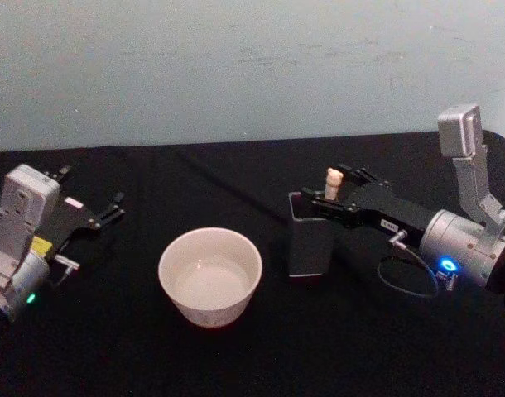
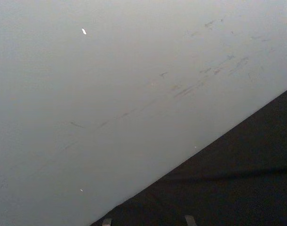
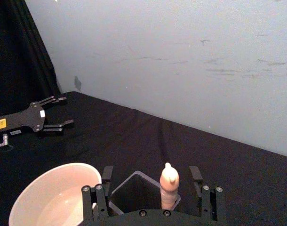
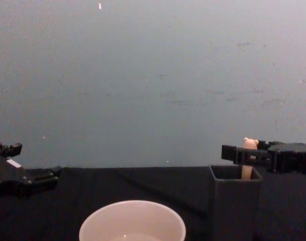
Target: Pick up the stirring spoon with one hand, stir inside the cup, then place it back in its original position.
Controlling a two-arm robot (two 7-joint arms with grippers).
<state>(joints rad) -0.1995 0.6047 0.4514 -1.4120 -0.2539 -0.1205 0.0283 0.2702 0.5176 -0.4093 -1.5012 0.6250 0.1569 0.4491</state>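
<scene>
Standing between, seemingly untouched by, right gripper [image 3: 152, 188] fingers [image 3: 196, 175]: stirring spoon [image 3: 169, 186].

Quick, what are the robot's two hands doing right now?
Left end effector: open, holding nothing.
Right end effector: open around the stirring spoon in the holder, not gripping it yet.

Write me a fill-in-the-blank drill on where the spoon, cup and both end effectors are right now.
1. The stirring spoon stands upright inside the dark ____.
2. The right end effector has one finger on each side of the spoon's ____.
3. The cup sits on the holder's ____ side, by the robot's own sides.
4. The left end effector hangs with its fingers ____, away from the cup.

Missing words: holder; handle; left; open
</scene>
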